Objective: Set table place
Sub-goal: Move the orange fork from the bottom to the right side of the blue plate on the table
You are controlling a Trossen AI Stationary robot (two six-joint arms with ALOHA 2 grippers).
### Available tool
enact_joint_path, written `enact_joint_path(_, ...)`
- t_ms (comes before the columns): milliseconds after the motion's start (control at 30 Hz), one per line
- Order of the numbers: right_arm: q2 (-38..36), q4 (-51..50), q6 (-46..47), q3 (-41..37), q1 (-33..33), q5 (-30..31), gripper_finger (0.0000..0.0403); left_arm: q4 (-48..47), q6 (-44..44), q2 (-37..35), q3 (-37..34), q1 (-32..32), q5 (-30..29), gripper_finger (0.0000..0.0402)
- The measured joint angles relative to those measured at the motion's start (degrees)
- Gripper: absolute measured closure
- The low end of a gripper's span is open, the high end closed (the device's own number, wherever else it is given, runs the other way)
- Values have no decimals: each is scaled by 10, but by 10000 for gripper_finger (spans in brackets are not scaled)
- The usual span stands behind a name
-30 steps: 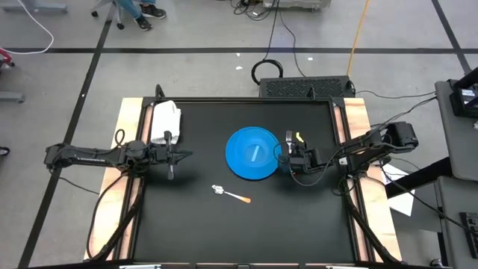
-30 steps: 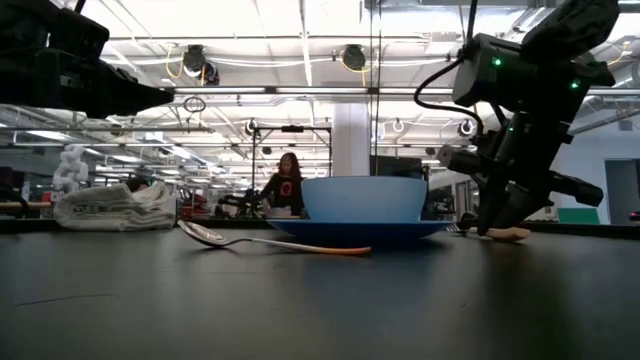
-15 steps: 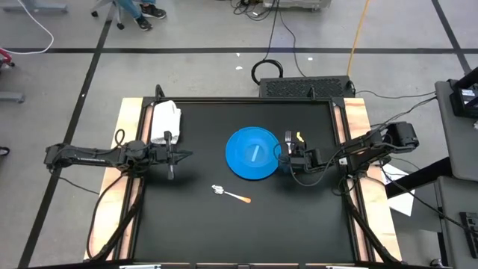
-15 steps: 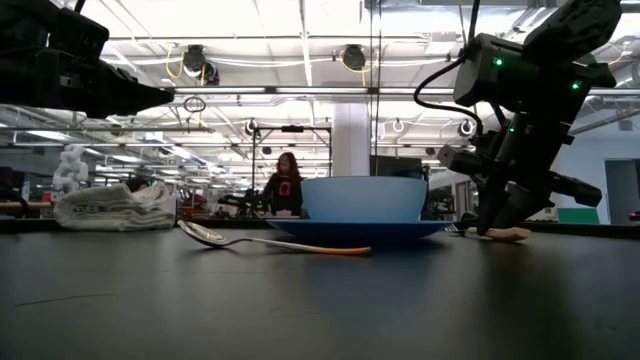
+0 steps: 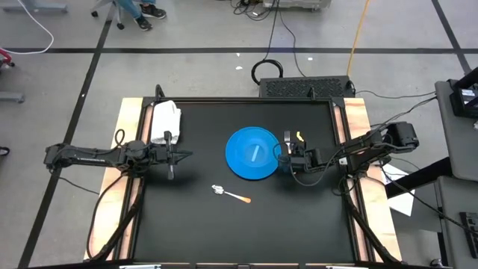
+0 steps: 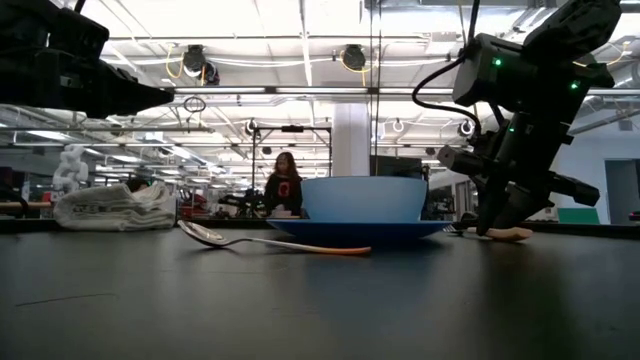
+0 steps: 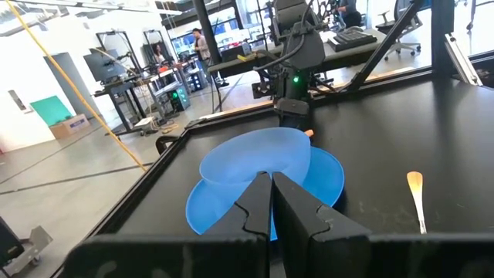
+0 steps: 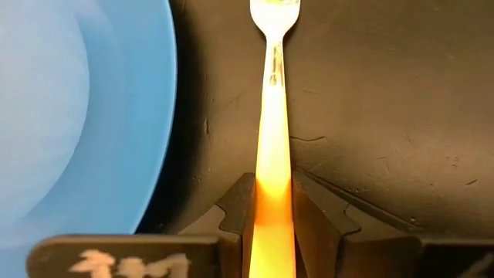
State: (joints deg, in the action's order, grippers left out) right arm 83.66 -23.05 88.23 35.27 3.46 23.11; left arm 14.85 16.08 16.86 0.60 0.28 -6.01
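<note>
A fork (image 8: 274,93) with an orange handle lies on the black table (image 5: 224,224), just right of a blue plate (image 5: 254,153) that carries a blue bowl (image 6: 362,198). Its tines point to the far edge. My right gripper (image 8: 274,189) is low on the table beside the plate (image 5: 290,158) and is shut on the fork's handle. My left gripper (image 7: 270,193) is shut and empty above the table's left side (image 5: 183,155). A spoon (image 5: 230,194) with an orange handle lies flat on the table near the plate's near side. My right gripper pinches the fork's orange handle (image 8: 274,166) between its two fingers, one on each long side. The fingers slant down from above and point toward the far edge. The fork lies flat on the table, and its handle end (image 6: 510,234) shows at the fingertips.
A white bundled napkin (image 5: 166,122) lies at the table's far left corner. Light wooden strips (image 5: 131,149) run along the left and right sides. The table's near half is bare black surface, apart from the spoon.
</note>
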Motion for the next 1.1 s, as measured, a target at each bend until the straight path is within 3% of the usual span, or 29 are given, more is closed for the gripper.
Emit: enact_joint_path(1100, 0, 6, -36, 0, 0, -35, 333, 0, 0, 0, 0, 0, 0, 382)
